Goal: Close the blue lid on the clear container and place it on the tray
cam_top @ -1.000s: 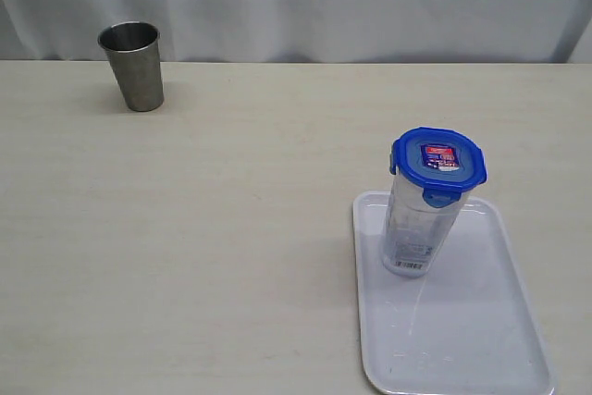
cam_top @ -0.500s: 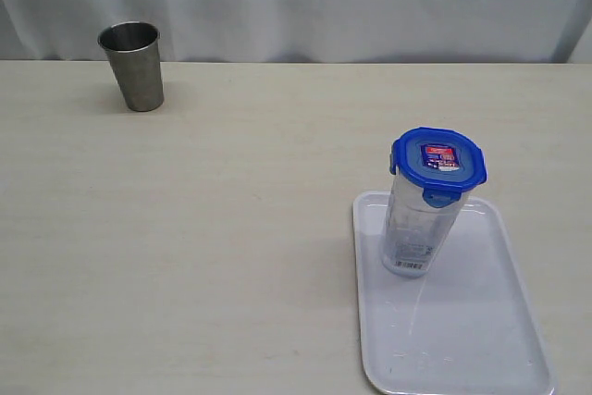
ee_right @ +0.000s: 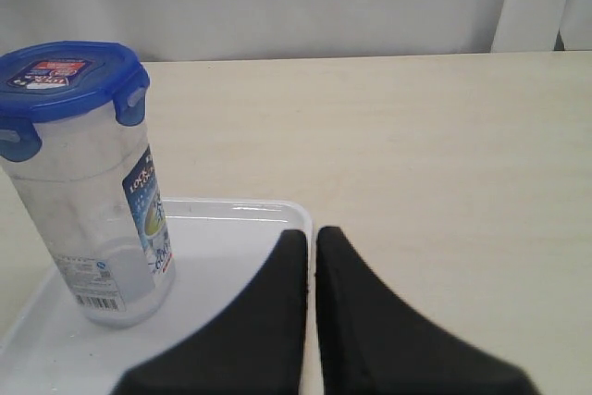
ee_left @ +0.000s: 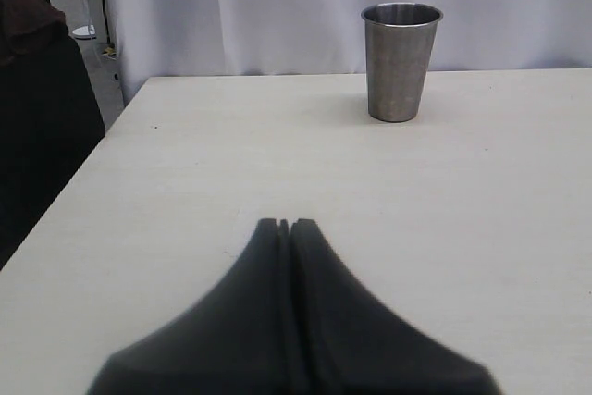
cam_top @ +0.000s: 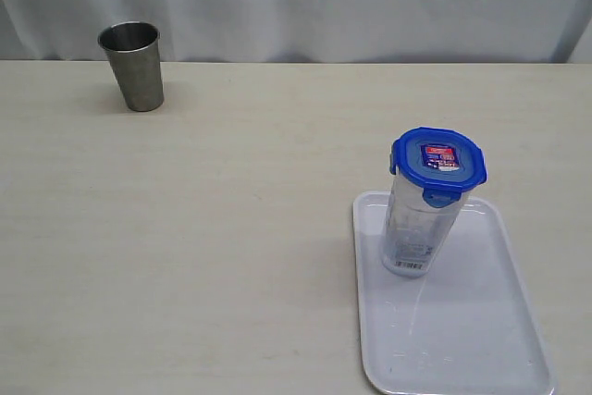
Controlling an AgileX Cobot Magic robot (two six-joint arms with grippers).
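Note:
The clear container stands upright on the white tray, near the tray's far left corner, with the blue lid sitting on its top. The right wrist view shows the container, the lid and the tray too. My right gripper is shut and holds nothing; it sits over the tray's edge, apart from the container. Over bare table my left gripper is shut with nothing in it. Neither gripper shows in the exterior view.
A steel cup stands at the far left of the table; the left wrist view has the cup ahead of the gripper. A white curtain hangs behind the table. A dark shape lies past the table's side edge.

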